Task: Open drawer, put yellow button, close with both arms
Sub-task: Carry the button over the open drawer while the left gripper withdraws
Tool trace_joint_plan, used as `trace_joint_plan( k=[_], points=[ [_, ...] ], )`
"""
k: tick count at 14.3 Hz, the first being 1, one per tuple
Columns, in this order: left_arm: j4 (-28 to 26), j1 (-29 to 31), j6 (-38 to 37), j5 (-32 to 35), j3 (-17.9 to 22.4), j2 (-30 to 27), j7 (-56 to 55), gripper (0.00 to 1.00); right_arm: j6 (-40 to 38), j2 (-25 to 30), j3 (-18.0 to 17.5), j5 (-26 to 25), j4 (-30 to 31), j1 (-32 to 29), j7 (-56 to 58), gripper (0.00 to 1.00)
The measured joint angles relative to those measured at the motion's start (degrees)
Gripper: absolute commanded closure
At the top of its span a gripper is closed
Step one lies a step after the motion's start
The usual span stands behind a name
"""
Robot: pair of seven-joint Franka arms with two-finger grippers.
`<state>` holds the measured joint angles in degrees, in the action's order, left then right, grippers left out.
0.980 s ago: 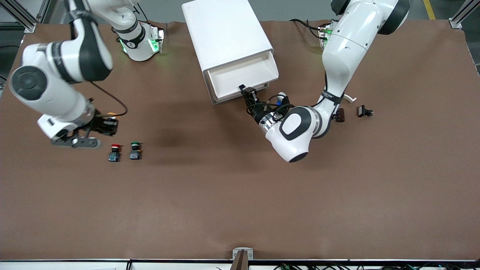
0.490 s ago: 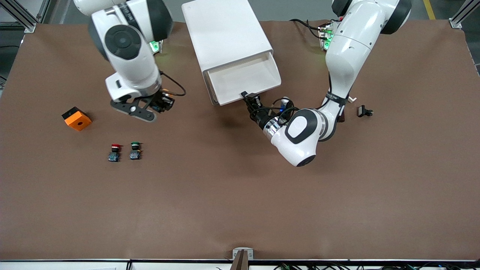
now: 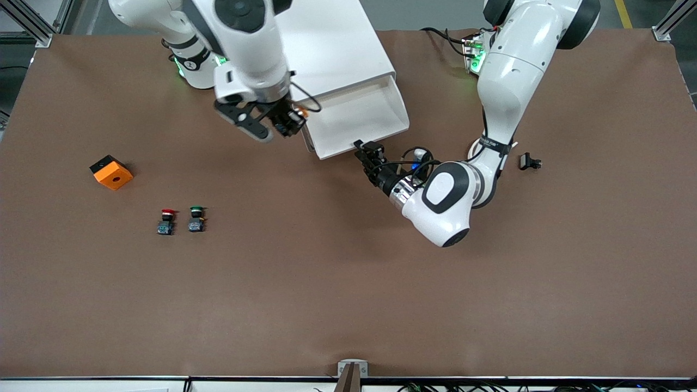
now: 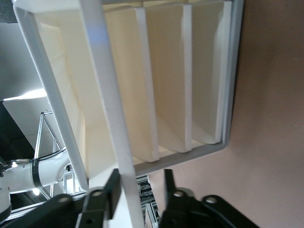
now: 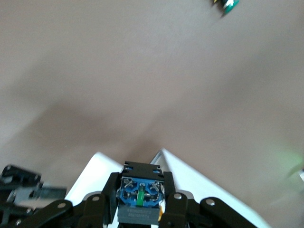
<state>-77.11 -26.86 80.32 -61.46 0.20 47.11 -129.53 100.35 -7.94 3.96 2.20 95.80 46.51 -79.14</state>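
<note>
Only wrist views show grips: right gripper (image 5: 140, 202) clamps yellow button (image 5: 140, 191); left gripper (image 4: 140, 187) lets go of drawer (image 4: 107, 95) front.

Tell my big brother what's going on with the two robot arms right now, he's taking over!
Left gripper: opening around the cream front edge of the shallow white top drawer, letting go of it, pulled out of the white boxy cabinet.
Right gripper: over the cabinet's corner toward the right arm's end, shut on the small yellow button; its blue base shows in the right wrist view.
Done: drawer open, button picked up.
Left: carry the button over the drawer, drop it in, push the drawer shut with both arms.
</note>
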Motion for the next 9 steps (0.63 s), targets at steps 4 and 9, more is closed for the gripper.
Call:
trace_joint_plan(
  k=[4,9],
  points=[
    [2.5,2.51,0.38,0.0,0.39,-0.03,0.69,0.0,6.71,-4.47,0.01,0.0,-0.25,5.57,-12.76,0.91],
    [5.21,8.43,0.14,1.51,2.19,-0.23,8.1,0.0,11.5,-7.56,0.08,1.82,-0.72,7.75,-20.19,0.9]
  ],
)
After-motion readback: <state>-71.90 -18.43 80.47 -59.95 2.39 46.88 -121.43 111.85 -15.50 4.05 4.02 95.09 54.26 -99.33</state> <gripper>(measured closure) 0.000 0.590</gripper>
